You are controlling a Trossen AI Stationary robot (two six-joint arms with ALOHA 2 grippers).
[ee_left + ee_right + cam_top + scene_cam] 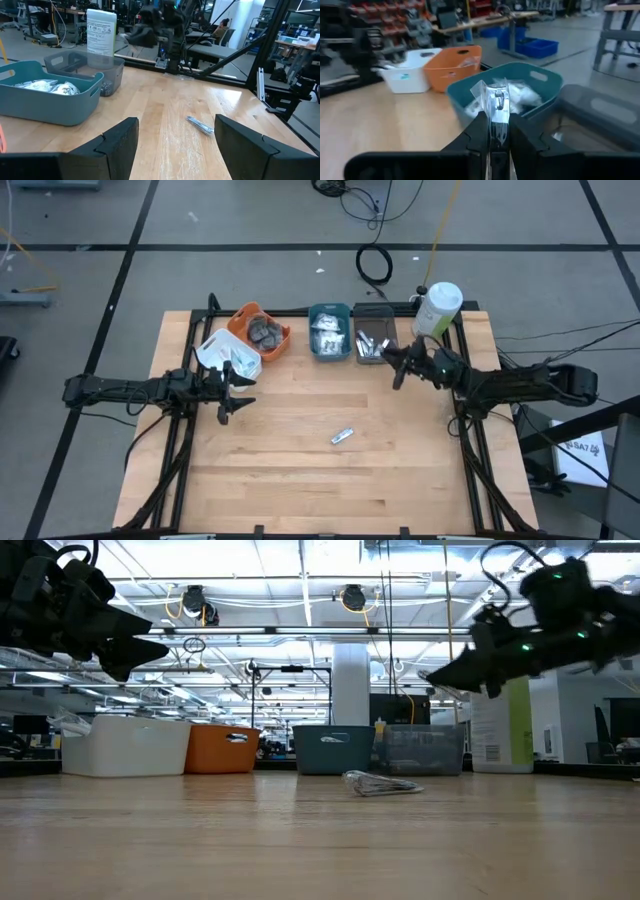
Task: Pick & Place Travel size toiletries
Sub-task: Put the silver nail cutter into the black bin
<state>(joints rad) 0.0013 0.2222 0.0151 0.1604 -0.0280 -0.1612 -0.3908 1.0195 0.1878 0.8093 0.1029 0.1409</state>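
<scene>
We see two dark, nearly black robot arms, each built of slim tubular links joined by bulkier rounded joints. The left arm (130, 390) and the right arm (520, 383) look alike in colour and build. Each ends in a two-finger gripper: the left gripper (232, 391) and the right gripper (397, 365). Up close, the left gripper's fingers (120, 142) are broad, matte black, angular blocks with faceted edges. The right gripper's fingers (477, 132) are the same matte black. From table height, small green lights (528, 645) glow on the right arm's wrist, and a thin black cable (505, 555) loops above it.
</scene>
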